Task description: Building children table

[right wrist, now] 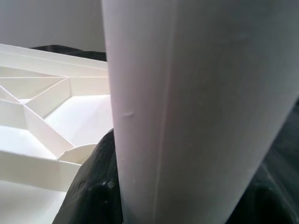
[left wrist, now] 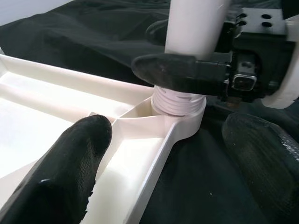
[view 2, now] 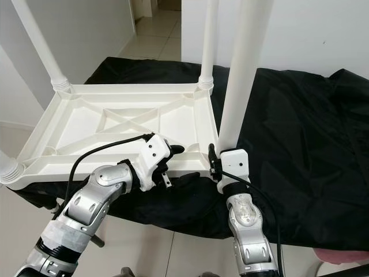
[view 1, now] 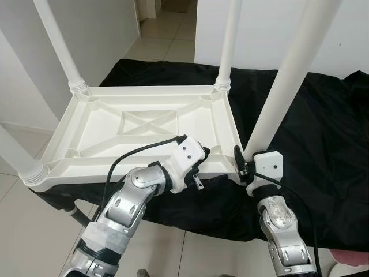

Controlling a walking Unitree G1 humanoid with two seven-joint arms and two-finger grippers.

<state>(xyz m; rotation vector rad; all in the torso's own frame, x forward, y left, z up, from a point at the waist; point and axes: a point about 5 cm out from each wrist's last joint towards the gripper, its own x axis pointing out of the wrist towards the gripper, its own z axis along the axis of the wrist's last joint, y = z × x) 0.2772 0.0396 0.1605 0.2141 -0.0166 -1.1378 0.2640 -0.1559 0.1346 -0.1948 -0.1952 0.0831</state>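
Upturned table top (view 1: 144, 124) on the cloth (view 1: 323, 144) (legs (view 1: 228, 40) up), floor (view 1: 167, 40) behind.

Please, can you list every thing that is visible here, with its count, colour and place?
tabletop: 1, white, upside down on the black cloth, ribs facing up.
legs: 4, white, one standing in each corner of the tabletop.
cloth: 1, black, spread under the tabletop.
floor: light tiles, around and beyond the cloth.
left gripper: black fingers open, at the tabletop's near edge.
right gripper: black fingers shut on the near right leg, low by its socket.
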